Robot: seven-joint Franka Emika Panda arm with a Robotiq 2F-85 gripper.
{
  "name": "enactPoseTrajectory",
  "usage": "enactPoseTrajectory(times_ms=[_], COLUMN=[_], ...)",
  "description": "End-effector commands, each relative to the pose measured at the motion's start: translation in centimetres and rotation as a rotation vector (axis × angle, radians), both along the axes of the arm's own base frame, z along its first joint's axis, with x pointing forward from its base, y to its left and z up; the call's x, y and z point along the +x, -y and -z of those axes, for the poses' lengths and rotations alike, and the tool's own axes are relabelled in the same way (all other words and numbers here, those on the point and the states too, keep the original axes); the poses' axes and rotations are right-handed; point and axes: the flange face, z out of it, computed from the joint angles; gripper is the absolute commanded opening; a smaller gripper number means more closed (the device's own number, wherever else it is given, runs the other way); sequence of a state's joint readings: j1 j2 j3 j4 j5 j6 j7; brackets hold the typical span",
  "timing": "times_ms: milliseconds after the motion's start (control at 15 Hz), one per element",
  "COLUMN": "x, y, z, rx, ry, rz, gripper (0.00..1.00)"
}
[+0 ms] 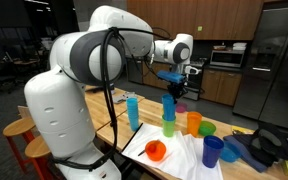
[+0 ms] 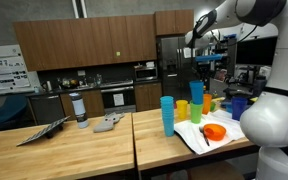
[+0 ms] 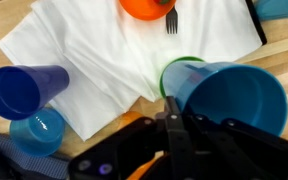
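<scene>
Gripper pinches the light-blue cup rim (green cup just beneath); dark-blue cup stands right.

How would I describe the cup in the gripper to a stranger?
On the wooden table lies a white cloth with coloured cups. Over the green cup the gripper holds a light blue cup by the rim, the only one gripped.

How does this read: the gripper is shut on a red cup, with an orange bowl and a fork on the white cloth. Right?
Not quite. The cup in the gripper is blue, not red; the wrist view shows it. The grip is shut, and the orange bowl and fork do lie on the white cloth.
</scene>
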State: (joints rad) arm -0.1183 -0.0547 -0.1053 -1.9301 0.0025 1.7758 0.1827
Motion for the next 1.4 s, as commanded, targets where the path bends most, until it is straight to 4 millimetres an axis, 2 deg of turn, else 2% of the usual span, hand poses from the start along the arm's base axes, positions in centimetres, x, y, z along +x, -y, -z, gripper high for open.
enactPoseTrajectory(times_ms=[0,533,600,667,933,1333], x=[0.6,1.6,1.7,1.2,1.4,1.4], y=[-0.1,0.0,-0.3,0.0,-0.2,-0.2], z=[-0.4,-0.2,-0.1,0.3,0.3,0.3], rx=[-0.015,-0.021,-0.016,-0.008,-0.009,-0.009], ry=[0.006,0.038,0.04,0.025,0.03,0.03], rz=[-0.004,-0.035,-0.032,-0.016,-0.022,-0.023], gripper=[0.01,0.01,0.3,0.07,0.29,0.3])
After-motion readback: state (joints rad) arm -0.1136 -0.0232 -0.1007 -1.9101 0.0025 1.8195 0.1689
